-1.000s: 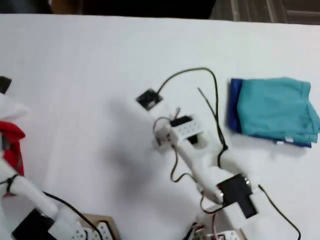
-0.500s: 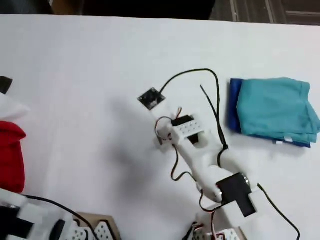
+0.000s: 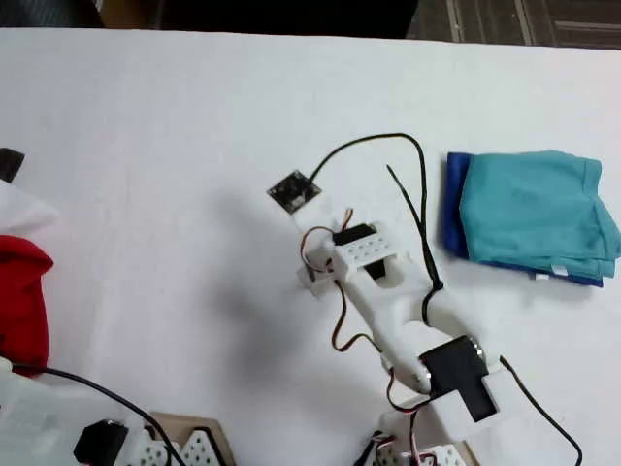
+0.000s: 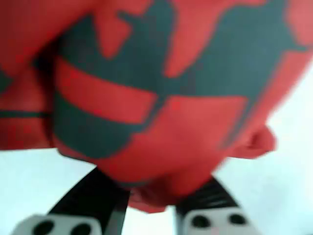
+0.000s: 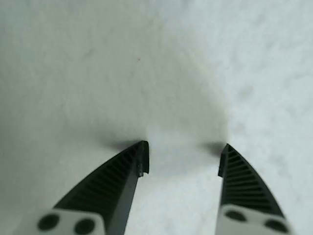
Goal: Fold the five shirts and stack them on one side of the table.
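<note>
Three shirts for certain: one red shirt (image 3: 21, 301) at the left edge of the one counter (image 3: 175, 126), and at the right one folded teal shirt (image 3: 534, 209) lying on one blue shirt (image 3: 453, 204). One white cloth (image 3: 19, 209) just beside the red, perhaps a fourth shirt; too little visible to say. Two arms: right arm (image 3: 388, 311) mid-counter, left arm (image 3: 39, 417) at the near left corner. Two grippers: left gripper (image 4: 156, 196), right gripper (image 5: 183, 156). One small black module (image 3: 294, 191). Two wooden base plates (image 3: 189, 432).
</note>
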Robot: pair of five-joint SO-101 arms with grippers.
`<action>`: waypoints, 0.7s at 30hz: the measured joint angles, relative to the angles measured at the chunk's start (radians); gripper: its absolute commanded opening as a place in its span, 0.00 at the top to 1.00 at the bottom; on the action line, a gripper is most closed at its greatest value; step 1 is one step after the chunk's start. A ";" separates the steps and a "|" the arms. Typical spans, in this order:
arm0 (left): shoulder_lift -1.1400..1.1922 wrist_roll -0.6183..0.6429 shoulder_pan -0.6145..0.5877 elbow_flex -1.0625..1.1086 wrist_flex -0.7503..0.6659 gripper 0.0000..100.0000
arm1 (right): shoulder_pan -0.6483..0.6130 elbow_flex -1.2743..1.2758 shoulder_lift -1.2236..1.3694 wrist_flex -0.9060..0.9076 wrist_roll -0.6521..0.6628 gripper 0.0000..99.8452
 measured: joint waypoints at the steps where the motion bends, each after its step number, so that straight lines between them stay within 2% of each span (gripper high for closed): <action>1: -0.018 0.017 0.025 -0.018 0.035 0.98 | 0.000 0.000 0.000 0.000 0.000 0.75; 6: -0.160 0.173 0.250 -0.164 0.245 0.97 | 0.000 0.000 0.000 0.000 0.000 0.75; 12: -0.322 0.416 0.689 -0.404 0.420 0.97 | 0.000 0.000 0.000 0.000 -0.005 0.75; 17: -0.358 0.557 1.031 -0.632 0.439 0.97 | 0.000 0.005 0.000 -0.005 -0.005 0.75; 21: -0.364 0.574 1.204 -0.686 0.410 0.97 | 0.000 0.005 0.000 -0.006 -0.005 0.75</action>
